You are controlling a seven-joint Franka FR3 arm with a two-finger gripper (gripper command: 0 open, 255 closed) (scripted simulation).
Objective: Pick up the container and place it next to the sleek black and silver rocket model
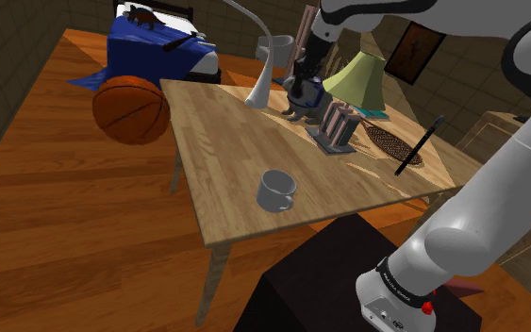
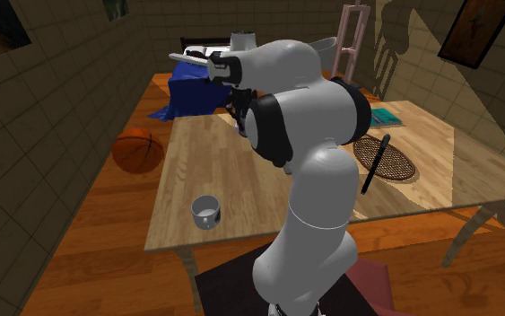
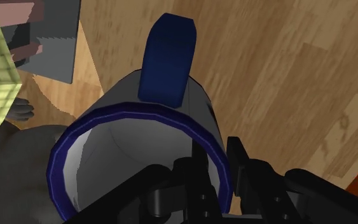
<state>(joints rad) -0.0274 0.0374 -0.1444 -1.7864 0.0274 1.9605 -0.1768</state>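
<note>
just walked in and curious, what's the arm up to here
The white arm's black gripper is clamped on the wall of a grey mug with a blue rim and handle, one finger inside, one outside. This is at the far side of the wooden table, close to a green lamp. A plain grey mug sits alone nearer the stand. Whether the held mug is off the table is unclear.

We count two mugs — one plain grey mug [image 1: 276, 190] and one grey mug with a dark blue rim and handle [image 3: 133, 140]. Then we've got singles: one orange basketball [image 1: 131, 108], one light wooden table [image 1: 235, 141], one lamp with a green shade [image 1: 359, 75], one oval woven racket [image 1: 384, 140], one slim black rod [image 1: 418, 146].
</note>
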